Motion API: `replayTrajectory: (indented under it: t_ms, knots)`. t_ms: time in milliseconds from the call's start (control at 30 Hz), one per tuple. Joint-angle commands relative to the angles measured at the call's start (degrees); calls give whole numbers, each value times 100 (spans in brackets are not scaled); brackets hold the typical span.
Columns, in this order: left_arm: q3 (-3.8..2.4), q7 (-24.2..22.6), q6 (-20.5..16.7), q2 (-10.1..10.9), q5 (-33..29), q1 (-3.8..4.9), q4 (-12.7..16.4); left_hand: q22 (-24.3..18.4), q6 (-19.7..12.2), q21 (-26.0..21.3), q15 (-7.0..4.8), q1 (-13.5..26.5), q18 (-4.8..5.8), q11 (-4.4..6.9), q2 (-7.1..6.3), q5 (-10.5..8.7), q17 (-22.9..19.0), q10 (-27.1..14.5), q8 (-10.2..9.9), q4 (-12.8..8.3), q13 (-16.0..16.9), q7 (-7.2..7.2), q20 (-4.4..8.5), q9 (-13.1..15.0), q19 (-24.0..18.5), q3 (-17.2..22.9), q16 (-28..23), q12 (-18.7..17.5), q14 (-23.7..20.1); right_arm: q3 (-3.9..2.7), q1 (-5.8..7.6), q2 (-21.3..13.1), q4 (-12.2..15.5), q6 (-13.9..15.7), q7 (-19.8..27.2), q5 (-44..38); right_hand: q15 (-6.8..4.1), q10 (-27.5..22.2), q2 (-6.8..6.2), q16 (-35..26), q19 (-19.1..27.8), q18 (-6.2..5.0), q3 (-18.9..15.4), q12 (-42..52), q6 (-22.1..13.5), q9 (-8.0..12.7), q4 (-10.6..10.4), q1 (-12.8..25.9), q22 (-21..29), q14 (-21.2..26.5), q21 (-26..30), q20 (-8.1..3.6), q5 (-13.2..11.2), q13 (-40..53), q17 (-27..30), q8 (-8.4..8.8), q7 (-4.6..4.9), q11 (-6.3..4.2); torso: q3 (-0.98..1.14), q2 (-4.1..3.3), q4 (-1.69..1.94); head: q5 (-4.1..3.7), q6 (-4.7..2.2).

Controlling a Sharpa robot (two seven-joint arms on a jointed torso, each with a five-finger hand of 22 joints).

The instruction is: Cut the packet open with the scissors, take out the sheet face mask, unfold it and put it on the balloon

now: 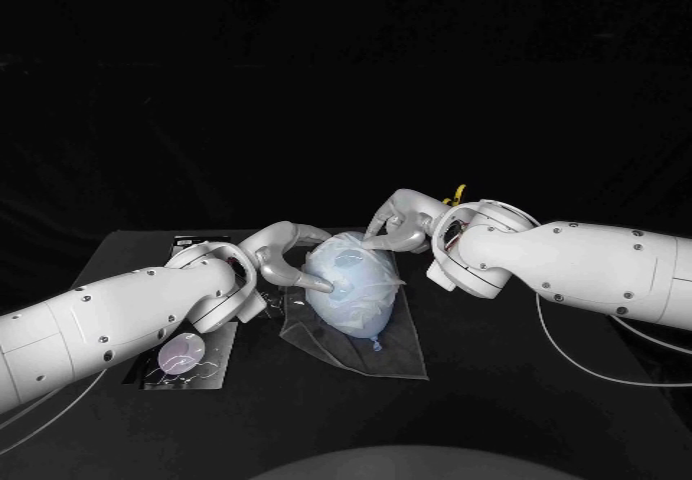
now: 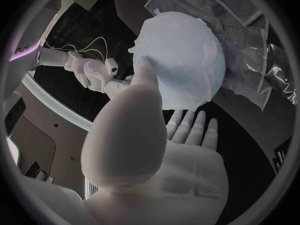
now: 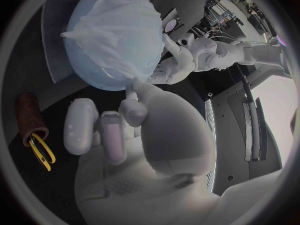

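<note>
White sheet face mask (image 1: 346,262) draped over balloon (image 1: 358,308), between robot hands: left robot hand (image 1: 289,258) splayed, thumb pressing mask; right robot hand (image 1: 400,228) touching, grip obscured.

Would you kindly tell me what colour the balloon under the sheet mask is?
Pale blue; the balloon shows best in the right wrist view.

Tally:
- 1 balloon (image 1: 355,312) is counted
- 1 mask (image 2: 178,60) is counted, draped on it
- 1 grey cloth (image 1: 401,352) is seen under them
- 2 hands are logged: left hand (image 1: 284,262), right hand (image 1: 398,226)
- 1 yellow-handled tool (image 3: 42,154) and 1 brown holder (image 3: 27,112) are noted
- 1 dark packet (image 1: 149,377) is seen; the small pale marks on it can't be counted
- 1 table (image 1: 548,400) is counted
</note>
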State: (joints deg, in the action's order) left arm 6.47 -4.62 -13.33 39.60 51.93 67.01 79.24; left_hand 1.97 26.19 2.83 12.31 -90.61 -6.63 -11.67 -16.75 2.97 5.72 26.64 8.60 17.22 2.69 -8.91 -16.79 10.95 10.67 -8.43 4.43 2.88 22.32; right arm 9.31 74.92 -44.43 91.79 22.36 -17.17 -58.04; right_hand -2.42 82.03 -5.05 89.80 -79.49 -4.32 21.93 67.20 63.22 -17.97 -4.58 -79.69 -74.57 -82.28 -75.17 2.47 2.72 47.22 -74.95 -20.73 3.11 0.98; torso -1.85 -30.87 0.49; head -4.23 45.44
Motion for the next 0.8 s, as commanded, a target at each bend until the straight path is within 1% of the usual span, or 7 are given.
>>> replayTrajectory:
  t_ms: [33, 167, 233, 267, 433, 600, 800]
  knots:
    - [-1, -3, 75, -16, -24, 0, 16, 9, 23, 29, -6, 3, -98, -36, 37, 14, -8, -11, 25, 12, -8, -254, 6, 8, 29, 30, -5, -15, -44, 2, -9, -4, 42, 153, 145, -136, -211, 797, -37, 20, -6, 21, 86, 2280, 33, -78, 35, -21, -31, -772, -40, -39, 9, 4278, -1505, -53, -46, -241, 1, 5, -4, -2, 5]
    - [-1, 4, 76, -19, -31, 0, 7, 9, 19, 30, -6, 3, -99, -36, 37, 14, -7, -8, 24, 12, -8, -254, 6, 7, 30, 31, -5, -15, -39, 2, -12, -32, 86, 228, 279, -144, -208, 797, -60, 20, -14, 27, 283, 2280, 12, -198, 130, 8, -57, -772, -53, -52, 10, 4278, -1505, -146, -25, -229, -1, 5, -4, -1, 7]
    - [-1, 6, 76, -20, -36, 0, 4, 9, 19, 30, -6, 3, -99, -36, 37, 14, -7, -8, 24, 12, -8, -254, 6, 7, 30, 31, -5, -15, -39, 1, -14, -52, 116, 247, 355, -129, -201, 797, -82, 20, -21, 31, 468, 2280, -17, -307, 196, 85, -82, -772, -66, -49, 9, 4278, -1505, -225, -15, -220, -1, 5, -4, -1, 7]
    - [-1, 7, 76, -21, -38, 0, 3, 9, 19, 30, -6, 3, -99, -36, 37, 14, -7, -8, 24, 12, -8, -254, 6, 7, 30, 31, -5, -15, -39, 1, -15, -62, 133, 255, 388, -119, -201, 797, -82, 20, -21, 31, 468, 2280, -17, -307, 196, 85, -82, -772, -66, -49, 9, 4278, -1505, -225, -15, -220, 0, 3, -4, -1, 5]
    - [-1, 10, 78, -21, -42, 0, 1, 9, 19, 30, -6, 3, -99, -36, 37, 14, -7, -8, 24, 12, -8, -254, 6, 7, 30, 31, -5, -15, -39, 1, -18, -112, 236, 314, 509, -86, -201, 797, -132, 20, -29, 34, 747, 2280, -50, -496, 305, 242, -115, -772, -78, -47, 7, 4278, -1505, -357, -20, -221, -1, 2, -2, -6, 6]
    - [-1, 12, 82, -20, -44, 0, -1, 9, 19, 30, -6, 3, -99, -36, 37, 14, -7, -8, 24, 12, -8, -254, 6, 7, 30, 31, -5, -15, -39, 1, -22, -183, 362, 450, 644, -68, -203, 797, -134, 20, -42, 39, 864, 2280, -73, -585, 350, 308, -141, -772, -95, -48, 9, 4278, -1505, -410, -20, -224, -1, 5, -3, -5, 2]
    - [-1, 13, 86, -20, -44, 0, -4, 9, 19, 30, -6, 3, -99, -36, 37, 14, -7, -8, 24, 12, -8, -254, 6, 7, 30, 31, -5, -15, -39, 2, -26, -238, 469, 402, 698, -63, -202, 797, -145, 20, -55, 45, 968, 2280, -106, -669, 403, 369, -169, -772, -114, -49, 8, 4278, -1505, -452, -18, -223, -1, 4, 0, 5, -6]
